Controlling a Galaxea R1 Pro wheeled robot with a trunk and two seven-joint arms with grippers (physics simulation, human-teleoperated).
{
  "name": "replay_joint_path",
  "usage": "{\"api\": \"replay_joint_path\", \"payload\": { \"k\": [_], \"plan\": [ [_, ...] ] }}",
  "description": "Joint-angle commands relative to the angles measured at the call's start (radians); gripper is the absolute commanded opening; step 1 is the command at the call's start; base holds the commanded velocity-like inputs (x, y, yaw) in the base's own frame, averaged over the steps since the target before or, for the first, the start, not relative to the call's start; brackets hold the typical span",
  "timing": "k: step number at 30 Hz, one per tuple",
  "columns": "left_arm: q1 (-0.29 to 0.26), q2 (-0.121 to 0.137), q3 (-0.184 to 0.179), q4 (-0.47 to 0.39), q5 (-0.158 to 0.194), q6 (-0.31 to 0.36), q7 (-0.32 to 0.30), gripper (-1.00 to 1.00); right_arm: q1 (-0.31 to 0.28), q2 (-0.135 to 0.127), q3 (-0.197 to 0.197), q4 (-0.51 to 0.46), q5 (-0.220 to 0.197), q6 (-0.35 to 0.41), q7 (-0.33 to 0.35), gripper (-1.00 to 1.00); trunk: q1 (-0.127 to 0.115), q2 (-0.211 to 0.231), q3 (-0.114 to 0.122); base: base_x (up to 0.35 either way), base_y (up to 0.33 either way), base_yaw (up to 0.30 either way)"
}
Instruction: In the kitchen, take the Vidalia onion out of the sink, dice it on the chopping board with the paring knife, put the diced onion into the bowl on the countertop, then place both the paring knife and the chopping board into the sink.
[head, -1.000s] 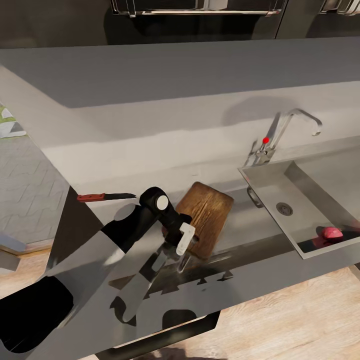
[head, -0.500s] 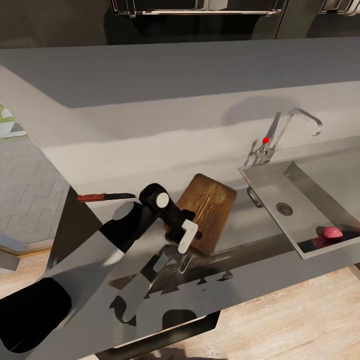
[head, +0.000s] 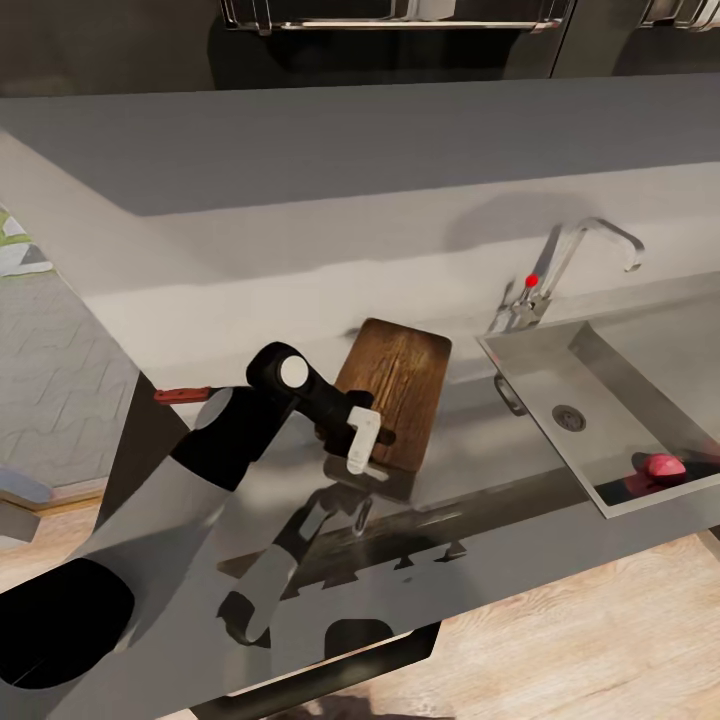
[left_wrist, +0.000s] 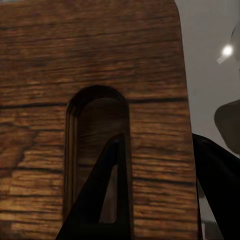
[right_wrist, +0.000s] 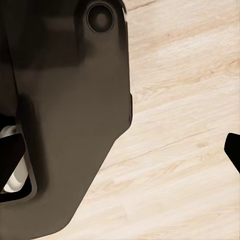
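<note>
The brown chopping board (head: 397, 385) is held up above the grey countertop (head: 300, 250), left of the sink (head: 530, 347). My left gripper (head: 376, 450) is shut on the board's near end. In the left wrist view, one dark finger (left_wrist: 102, 195) reaches through the slot hole of the chopping board (left_wrist: 90, 55) and the other finger (left_wrist: 217, 182) sits outside its edge. The pinkish Vidalia onion (head: 663, 465) rests in the sink's near corner. The paring knife's red handle (head: 181, 394) shows left of my left arm, which covers the blade. The bowl is out of view. My right gripper (right_wrist: 125, 160) hangs open over the wooden floor.
A grey tap (head: 560, 265) with a small red knob (head: 531, 280) stands behind the sink, and the round drain (head: 568, 417) sits mid-basin. A metal rack (head: 390, 15) hangs above the back wall. A patterned grey surface (head: 55, 390) lies at the left.
My left gripper has drawn the chopping board to the left and turned it, away from the sink. My arm now covers the knife's blade. The onion has not moved.
</note>
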Motion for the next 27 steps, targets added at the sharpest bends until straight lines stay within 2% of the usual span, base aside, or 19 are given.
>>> {"api": "replay_joint_path", "payload": {
  "k": [1, 11, 17, 23, 27],
  "plan": [
    [-0.001, 0.001, 0.003, 0.000, -0.003, 0.008, -0.006, -1.00, 0.000, 0.000, -0.001, 0.001, 0.003, -0.003, -0.004, 1.00, 0.000, -0.002, -0.001, 0.000, 0.000, 0.000],
    [-0.001, 0.002, 0.006, 0.004, -0.002, 0.015, -0.006, -1.00, 0.000, 0.000, -0.002, 0.001, 0.003, -0.003, -0.004, 1.00, 0.000, -0.002, -0.001, 0.000, 0.000, 0.000],
    [-0.001, 0.002, 0.006, -0.003, -0.005, 0.115, -0.001, -1.00, 0.000, 0.000, -0.003, 0.001, 0.003, -0.002, -0.002, 1.00, 0.000, -0.002, -0.001, 0.000, 0.000, 0.000],
    [-0.001, 0.003, 0.006, -0.064, -0.005, 0.149, -0.005, -1.00, 0.000, -0.001, -0.001, 0.001, 0.005, -0.003, -0.002, 1.00, 0.000, -0.002, -0.001, 0.000, 0.000, 0.000],
    [-0.001, 0.009, 0.005, -0.101, -0.005, 0.236, -0.004, -1.00, 0.000, -0.002, -0.001, 0.001, 0.005, -0.003, -0.002, 1.00, 0.000, -0.002, -0.001, 0.000, 0.000, 0.000]
  ]
}}
